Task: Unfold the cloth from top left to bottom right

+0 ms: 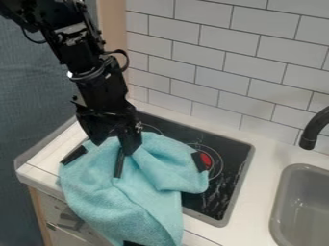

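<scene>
**Blue cloth (109,211) lay rumpled across the stove (231,146)**

A white tiled wall (212,62) stood behind the pale bench (257,192). The black arm (99,86) slanted in from the upper left, above the stove's left side. A grey sink (281,192) sat to the right. The cloth covered much of the stove and drooped over the bench's front edge. The jaws stood parted at the cloth's top; I couldn't tell whether they had hold of it. A dark patch (202,162) marked its right corner.

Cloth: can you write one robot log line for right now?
turquoise cloth: rumpled over stovetop, draping off counter | gripper: at cloth's upper part | unfolding: looks unfinished
</scene>
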### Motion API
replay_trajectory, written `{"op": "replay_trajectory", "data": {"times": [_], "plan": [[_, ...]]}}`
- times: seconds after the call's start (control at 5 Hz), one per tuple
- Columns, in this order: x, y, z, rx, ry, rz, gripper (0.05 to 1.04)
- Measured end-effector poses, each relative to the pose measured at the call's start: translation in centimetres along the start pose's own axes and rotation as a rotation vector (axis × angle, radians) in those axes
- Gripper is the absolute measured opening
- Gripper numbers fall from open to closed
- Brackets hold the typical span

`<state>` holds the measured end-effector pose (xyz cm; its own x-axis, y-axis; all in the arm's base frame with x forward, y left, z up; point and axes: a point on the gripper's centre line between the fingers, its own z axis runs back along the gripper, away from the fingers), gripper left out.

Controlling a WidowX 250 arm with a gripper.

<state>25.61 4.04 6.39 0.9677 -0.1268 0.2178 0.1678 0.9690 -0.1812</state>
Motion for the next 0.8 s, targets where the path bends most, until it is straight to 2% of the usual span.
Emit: {"op": "replay_trajectory", "data": {"times": [0.2, 0.4, 0.6, 0.8], "plan": [[-0.4, -0.1, -0.6, -0.012, 0.023, 0.005, 0.999], [-0.3, 0.2, -0.9, -0.001, 0.016, 0.035, 0.999], [0.1, 1.0, -2.0, 0.027, 0.002, 0.086, 0.999], [0.8, 2.1, -2.9, 0.105, -0.037, 0.147, 0.999]]}}
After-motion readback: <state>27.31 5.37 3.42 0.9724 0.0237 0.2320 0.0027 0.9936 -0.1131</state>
